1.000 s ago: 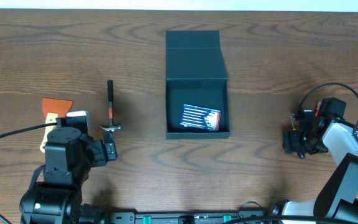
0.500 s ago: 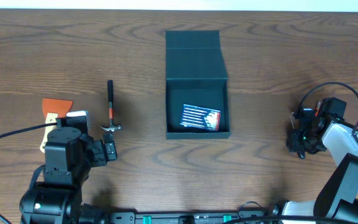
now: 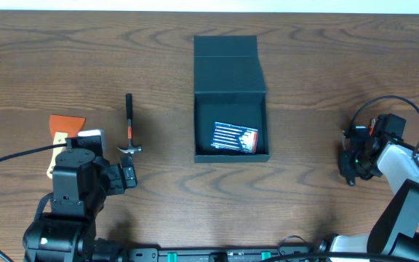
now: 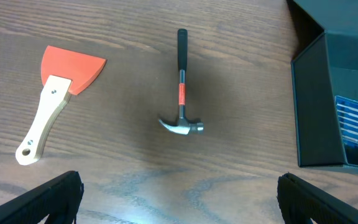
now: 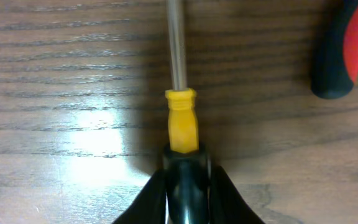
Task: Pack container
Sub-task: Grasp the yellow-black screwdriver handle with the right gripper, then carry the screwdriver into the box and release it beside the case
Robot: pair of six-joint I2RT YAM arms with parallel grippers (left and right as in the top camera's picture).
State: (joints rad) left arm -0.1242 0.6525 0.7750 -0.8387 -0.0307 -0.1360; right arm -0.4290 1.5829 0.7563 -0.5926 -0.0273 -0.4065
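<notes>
Left of the container (image 3: pixel 228 64) the left gripper (image 4: pixel 179 186) hangs spread wide, while right of it the right gripper (image 5: pixel 187 182) pinches a screwdriver (image 5: pixel 182 118) handle.

**Q:** Which element differs between the earlier overhead views and the present one?

**A:** Only the black two-finger right gripper (image 3: pixel 352 164), clamped on a steel screwdriver (image 5: pixel 182 118) with a yellow collar and black handle.

**Q:** In what direction has it moved?

**A:** Its fingers have moved toward each other, while the gripper itself has stayed nearly in place. The closing is progressive across the three views.
</notes>
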